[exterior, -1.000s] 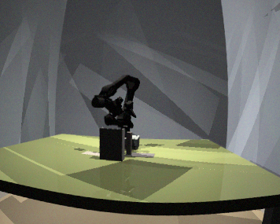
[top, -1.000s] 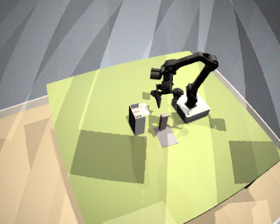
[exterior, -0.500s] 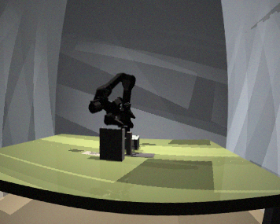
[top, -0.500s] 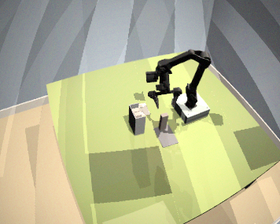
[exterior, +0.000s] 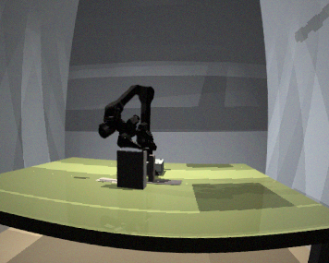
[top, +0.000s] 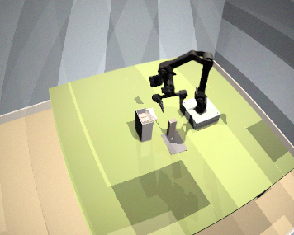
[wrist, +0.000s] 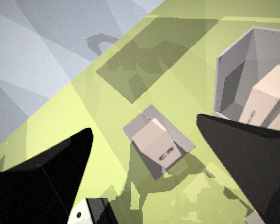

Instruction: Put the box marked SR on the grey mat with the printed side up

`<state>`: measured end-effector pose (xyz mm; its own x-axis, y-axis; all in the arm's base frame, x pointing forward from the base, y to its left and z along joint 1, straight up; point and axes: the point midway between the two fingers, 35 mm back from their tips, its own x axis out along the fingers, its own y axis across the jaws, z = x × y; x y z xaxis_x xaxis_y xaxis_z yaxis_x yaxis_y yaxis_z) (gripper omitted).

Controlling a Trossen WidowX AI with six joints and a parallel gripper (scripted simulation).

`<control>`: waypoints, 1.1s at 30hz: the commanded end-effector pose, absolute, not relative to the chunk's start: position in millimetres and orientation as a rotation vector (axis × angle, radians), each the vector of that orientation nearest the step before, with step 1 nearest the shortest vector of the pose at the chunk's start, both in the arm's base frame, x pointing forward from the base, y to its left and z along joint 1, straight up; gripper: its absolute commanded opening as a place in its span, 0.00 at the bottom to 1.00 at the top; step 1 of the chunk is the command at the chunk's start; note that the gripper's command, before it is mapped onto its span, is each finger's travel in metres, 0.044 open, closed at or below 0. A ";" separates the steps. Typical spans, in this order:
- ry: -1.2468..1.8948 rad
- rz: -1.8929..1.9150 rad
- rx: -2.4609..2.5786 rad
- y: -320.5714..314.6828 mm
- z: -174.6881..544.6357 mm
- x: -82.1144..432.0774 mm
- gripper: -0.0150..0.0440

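On the bench, a tall pale pinkish box (top: 172,129) (exterior: 151,168) (wrist: 152,141), upright on end on the flat grey mat (top: 177,149) (exterior: 175,183) (wrist: 144,117), with small dark unreadable marks on top. Near it, an upright, open-topped grey bin (top: 146,132) (exterior: 131,169) (wrist: 224,82), with pale boxes (top: 145,118) (wrist: 265,97) inside, exact number unclear.
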<state>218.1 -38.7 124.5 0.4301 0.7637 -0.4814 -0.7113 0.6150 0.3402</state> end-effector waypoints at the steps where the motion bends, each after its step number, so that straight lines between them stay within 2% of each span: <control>1: 0.649 0.938 0.071 -48.4 121.7 216.2 1.00; 16: 0.598 1.036 0.010 -87.2 111.4 202.7 1.00; 33: 0.599 1.049 -0.016 -90.4 89.8 202.2 1.00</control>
